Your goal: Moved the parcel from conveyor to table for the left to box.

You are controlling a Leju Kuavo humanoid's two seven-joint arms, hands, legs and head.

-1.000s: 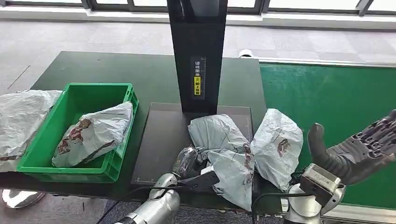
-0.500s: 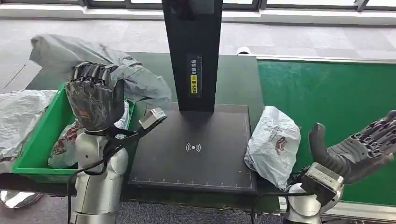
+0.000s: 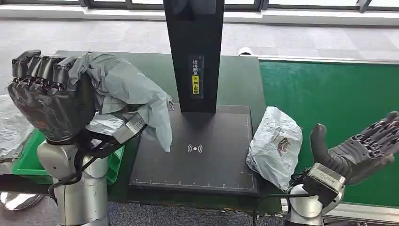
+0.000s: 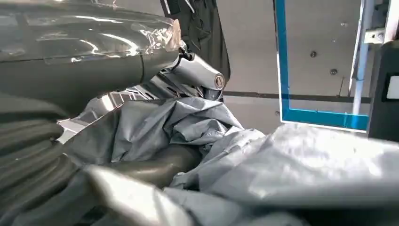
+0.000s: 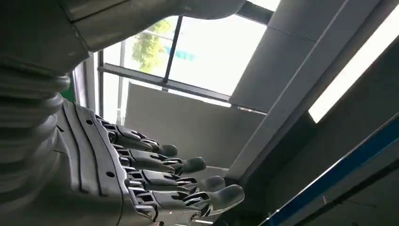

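At the left of the head view the left hand [image 3: 49, 101] was up high, fingers wrapped tight around a crumpled grey parcel [image 3: 129, 96], and the bag was clear of the table, its loose end drooping toward the middle of the frame over the far left corner of the black scanner pad [image 3: 195, 153]. From the left wrist view the same grey plastic [image 4: 197, 141] bunched right up against the hand [image 4: 61, 155], folds spilling across the lower half of the frame. Under and behind that raised hand sat the green bin [image 3: 28, 155] at the lower left, mostly hidden, with a pale bag [image 3: 11, 125] lying beside it at the far left edge. Over on the right, a second parcel [image 3: 275, 146], whitish with a dark printed mark, lay at the right edge of the pad, beside the green conveyor belt [image 3: 329, 108]. The right hand [image 3: 357, 150] hung at the lower right of the frame over the belt, palm open, fingers spread wide, holding nothing; the right wrist view showed those fingers [image 5: 179, 181] stretched out and apart against the ceiling. The black scanner post [image 3: 194, 52] stood upright at top centre, behind the pad.
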